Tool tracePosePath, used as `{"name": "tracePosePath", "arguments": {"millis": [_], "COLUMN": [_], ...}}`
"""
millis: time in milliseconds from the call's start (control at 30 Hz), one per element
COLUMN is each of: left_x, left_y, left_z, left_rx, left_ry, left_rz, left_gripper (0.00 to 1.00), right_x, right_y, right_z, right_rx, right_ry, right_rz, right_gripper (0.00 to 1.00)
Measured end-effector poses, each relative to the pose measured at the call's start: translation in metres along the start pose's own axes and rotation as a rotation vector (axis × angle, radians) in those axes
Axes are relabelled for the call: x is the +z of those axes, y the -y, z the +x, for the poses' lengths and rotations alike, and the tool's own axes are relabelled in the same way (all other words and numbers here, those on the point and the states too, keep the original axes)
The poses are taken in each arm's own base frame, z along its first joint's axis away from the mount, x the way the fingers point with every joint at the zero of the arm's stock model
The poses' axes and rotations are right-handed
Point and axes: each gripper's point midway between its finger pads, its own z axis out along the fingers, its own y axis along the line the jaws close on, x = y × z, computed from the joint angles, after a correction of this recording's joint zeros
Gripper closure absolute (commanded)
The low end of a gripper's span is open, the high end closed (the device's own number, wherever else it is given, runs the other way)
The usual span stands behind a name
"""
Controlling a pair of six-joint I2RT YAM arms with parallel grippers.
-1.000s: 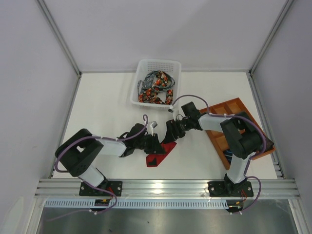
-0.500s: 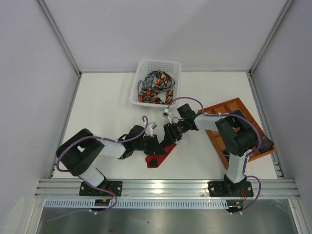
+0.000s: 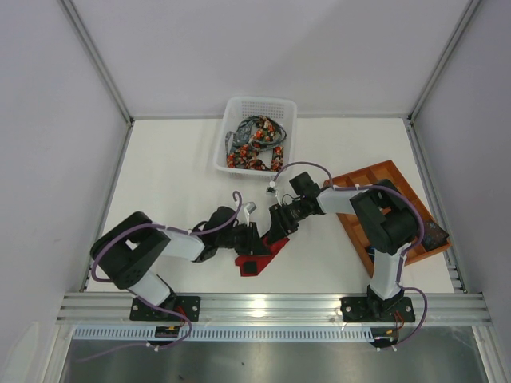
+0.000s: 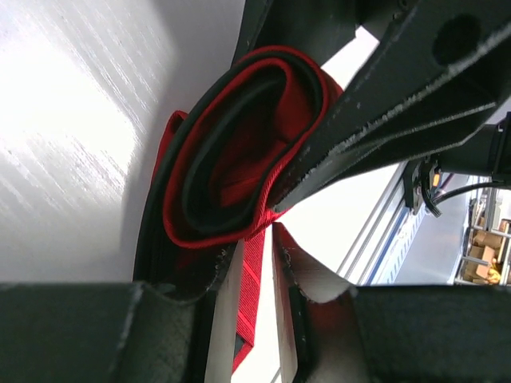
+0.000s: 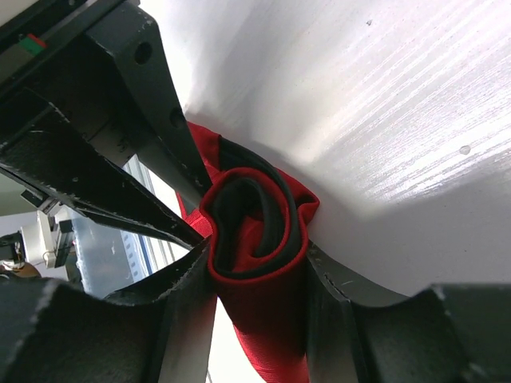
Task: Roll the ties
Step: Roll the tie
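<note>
A plain deep red tie [image 3: 257, 257] with black lining lies on the white table near the front middle. Part of it is wound into a roll [image 5: 259, 219], which also shows in the left wrist view [image 4: 239, 152]. My right gripper [image 3: 277, 230] [image 5: 257, 267] is shut on the roll, one finger on each side. My left gripper [image 3: 249, 238] [image 4: 257, 239] meets it from the left, jaws nearly together with the tie's flat tail [image 4: 252, 275] in the narrow gap. Several dark floral-dotted ties [image 3: 254, 148] lie in the white basket [image 3: 259, 101].
The white perforated basket stands at the back middle. An orange-brown gridded tray [image 3: 383, 179] lies at the right, partly under my right arm. The two arms meet close together over the tie. The metal rail runs along the table's near edge.
My right gripper has moved a little left and toward the near edge with the roll. The flat red part showing on the table has stayed about the same size. The left gripper has barely moved.
</note>
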Motion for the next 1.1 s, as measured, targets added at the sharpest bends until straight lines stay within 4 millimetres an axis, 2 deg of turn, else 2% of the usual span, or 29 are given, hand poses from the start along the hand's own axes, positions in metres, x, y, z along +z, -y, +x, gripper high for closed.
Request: {"name": "tracePosePath", "arguments": {"millis": [200, 300, 367, 500, 667, 900, 967, 1100], "left_x": [-0.013, -0.023, -0.031, -0.043, -0.049, -0.052, -0.054, -0.052], "left_y": [0.002, 0.012, 0.018, 0.021, 0.007, 0.004, 0.008, 0.021], "left_z": [0.006, 0.000, -0.005, -0.016, -0.027, -0.024, -0.020, 0.001], "left_rx": [-0.003, 0.015, 0.031, 0.043, 0.017, 0.011, 0.016, 0.036], "left_ry": [-0.009, 0.014, 0.041, 0.089, 0.111, 0.104, 0.105, 0.073], "left_rz": [-0.018, -0.010, -0.010, -0.035, -0.092, -0.108, -0.096, -0.070], "left_gripper": [0.68, 0.64, 0.59, 0.57, 0.59, 0.74, 0.75, 0.75], "right_x": [-0.001, -0.001, -0.002, -0.003, -0.010, -0.033, -0.042, -0.052], "right_y": [0.001, 0.002, 0.003, 0.002, 0.001, 0.016, 0.022, 0.027], "right_z": [0.000, 0.000, 0.000, 0.001, -0.002, -0.012, -0.012, -0.014], "right_rx": [0.012, 0.025, 0.037, 0.076, 0.114, 0.191, 0.228, 0.267], "right_ry": [0.001, 0.002, 0.005, 0.013, 0.054, 0.142, 0.165, 0.193], "right_rz": [0.005, 0.013, 0.017, 0.026, 0.085, 0.228, 0.256, 0.296], "right_gripper": [0.57, 0.56, 0.55, 0.44, 0.32, 0.26, 0.26, 0.26]}}
